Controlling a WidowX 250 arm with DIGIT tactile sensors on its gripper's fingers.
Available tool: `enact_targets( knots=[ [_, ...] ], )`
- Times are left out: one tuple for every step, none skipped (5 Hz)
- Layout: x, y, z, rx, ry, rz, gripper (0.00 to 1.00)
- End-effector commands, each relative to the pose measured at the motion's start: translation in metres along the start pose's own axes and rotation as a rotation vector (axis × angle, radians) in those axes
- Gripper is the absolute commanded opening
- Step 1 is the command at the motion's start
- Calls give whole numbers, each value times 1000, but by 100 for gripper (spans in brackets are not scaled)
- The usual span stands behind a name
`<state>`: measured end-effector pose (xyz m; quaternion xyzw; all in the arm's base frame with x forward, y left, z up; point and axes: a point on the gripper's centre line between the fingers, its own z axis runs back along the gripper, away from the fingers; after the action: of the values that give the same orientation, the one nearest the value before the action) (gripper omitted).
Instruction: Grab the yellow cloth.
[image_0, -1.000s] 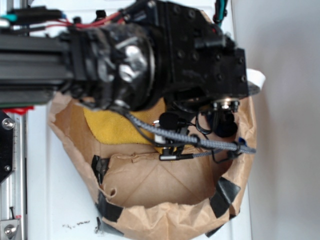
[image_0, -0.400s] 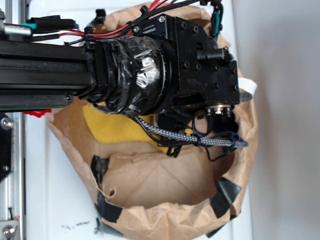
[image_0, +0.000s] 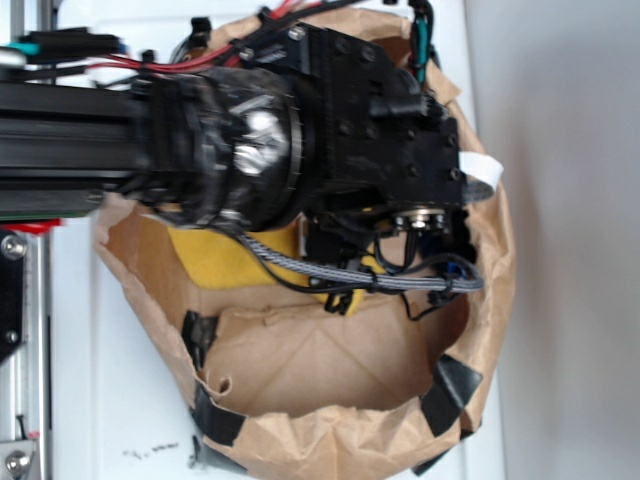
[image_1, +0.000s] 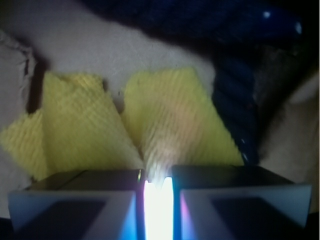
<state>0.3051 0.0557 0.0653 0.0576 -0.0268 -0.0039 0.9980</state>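
Note:
The yellow cloth (image_1: 170, 120) lies in a brown paper bag and is gathered into two raised folds that meet at my fingertips. My gripper (image_1: 156, 172) is shut on it, with a narrow bunch of the yellow fabric pinched between the two nearly touching jaws. In the exterior view the black arm and wrist cover the back part of the bag. Only a strip of the yellow cloth (image_0: 215, 258) shows under them. The fingertips themselves are hidden there.
A dark navy braided rope (image_1: 235, 105) lies just right of the cloth and along the back. The crumpled paper bag (image_0: 330, 370) has black tape patches (image_0: 455, 390) on its rim. A grey braided cable (image_0: 350, 275) hangs under the wrist.
The arm has shifted a little to the left in the exterior view. Less of the yellow cloth shows beneath it than a second ago.

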Motion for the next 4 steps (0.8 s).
enact_targets(
  knots=[
    [-8,25,78,-61,-180,76,0],
    [-15,32,111,-96,-227,109,0],
    [-22,37,136,-132,-262,123,0],
    [-22,31,128,-113,-245,93,100]
  ],
)
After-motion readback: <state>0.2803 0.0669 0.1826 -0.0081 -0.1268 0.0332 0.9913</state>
